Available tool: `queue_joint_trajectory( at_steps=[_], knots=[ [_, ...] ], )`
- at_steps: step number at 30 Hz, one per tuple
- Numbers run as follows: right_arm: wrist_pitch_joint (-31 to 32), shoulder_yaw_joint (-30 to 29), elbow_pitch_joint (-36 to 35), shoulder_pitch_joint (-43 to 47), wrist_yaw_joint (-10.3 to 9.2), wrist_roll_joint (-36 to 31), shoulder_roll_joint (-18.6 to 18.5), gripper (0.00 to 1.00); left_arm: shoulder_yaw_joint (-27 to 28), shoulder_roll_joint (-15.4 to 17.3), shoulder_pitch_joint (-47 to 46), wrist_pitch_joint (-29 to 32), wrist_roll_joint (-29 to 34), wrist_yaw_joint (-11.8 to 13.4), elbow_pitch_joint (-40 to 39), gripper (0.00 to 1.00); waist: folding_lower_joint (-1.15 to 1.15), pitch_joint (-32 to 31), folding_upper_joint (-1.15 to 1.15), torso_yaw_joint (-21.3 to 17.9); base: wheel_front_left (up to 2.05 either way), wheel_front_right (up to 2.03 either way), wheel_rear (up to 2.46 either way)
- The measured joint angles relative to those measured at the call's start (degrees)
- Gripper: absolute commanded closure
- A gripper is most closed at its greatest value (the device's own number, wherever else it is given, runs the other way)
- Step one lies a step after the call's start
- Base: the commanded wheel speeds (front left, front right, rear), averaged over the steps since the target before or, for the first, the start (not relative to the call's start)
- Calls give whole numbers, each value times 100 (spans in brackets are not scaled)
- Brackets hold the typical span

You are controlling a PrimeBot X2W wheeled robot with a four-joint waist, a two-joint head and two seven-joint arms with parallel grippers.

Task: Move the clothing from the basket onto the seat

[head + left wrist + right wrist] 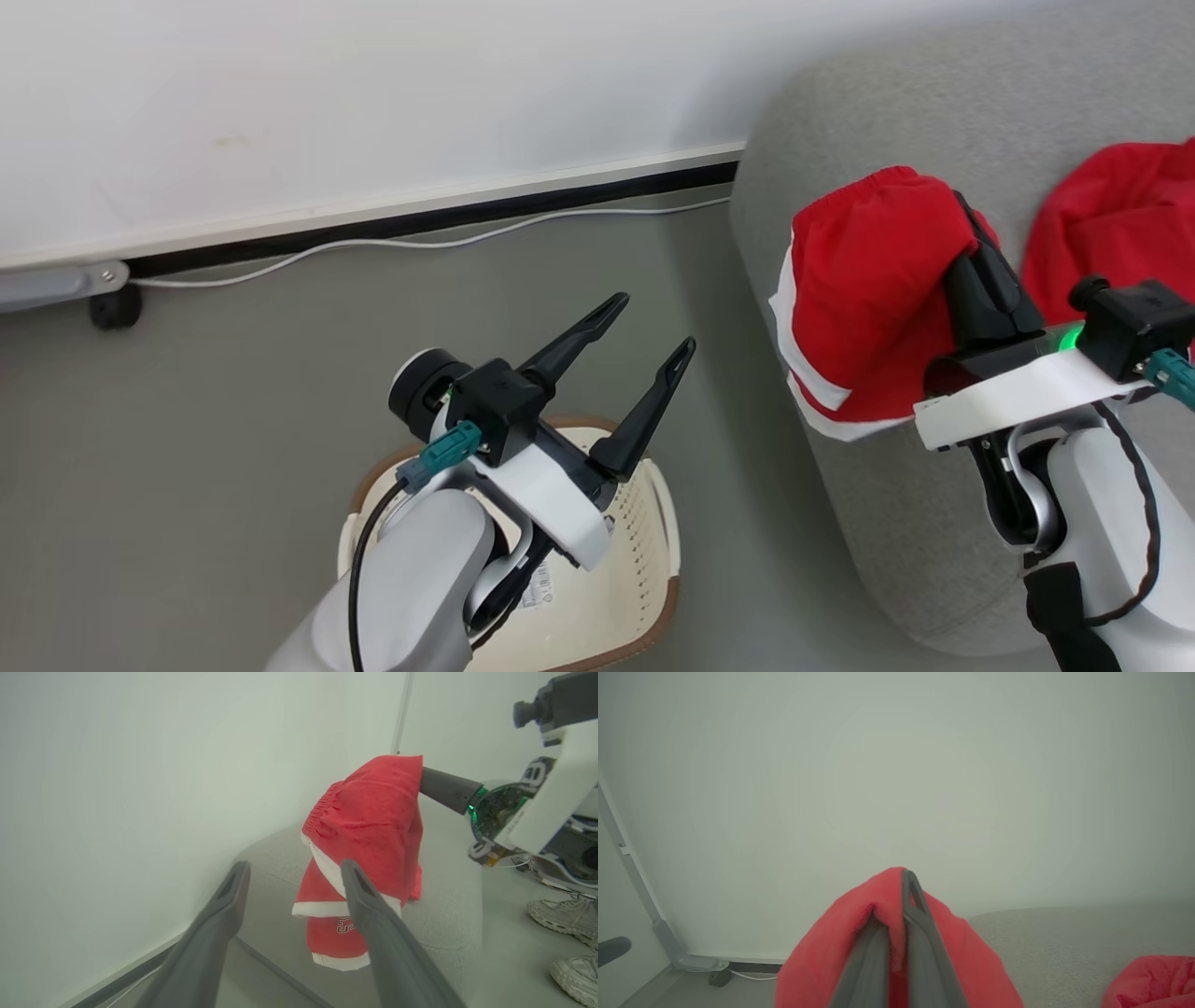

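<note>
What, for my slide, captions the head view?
Right hand holds trimmed red garment over seat; left hand open above basket.

Ahead of the left gripper [653, 322], whose fingers stood spread, the floor [205, 420] ran bare to the wall [373, 84], with a thin white cable [373, 245] lying along the skirting. Below and behind it sat the basket [644, 560], partly covered by its own arm. To its right rose the rounded flank of the seat [868, 523], a strip of floor between.

The right gripper [966, 210], closed on the trimmed garment [859, 280], stood over the seat's corner, the cloth draping on its left side. Near its right lay the plain garment [1111, 215], bare cushion between and beyond. A person's pale shoes [560, 914] stood on the floor beside the seat.
</note>
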Motion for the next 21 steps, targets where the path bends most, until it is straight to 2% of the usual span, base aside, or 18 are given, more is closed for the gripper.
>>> queue_joint_trajectory(
  at_steps=[13,21],
  knots=[
    [0,-454,-135,242,0,-40,7,100,69,218,386,1,1,0,-14,0,0,-183,0,-973,0,0,0],
    [0,-609,-186,350,0,-45,91,100,103,271,564,1,-8,0,-55,0,0,-271,0,-1782,0,0,0]
  ],
)
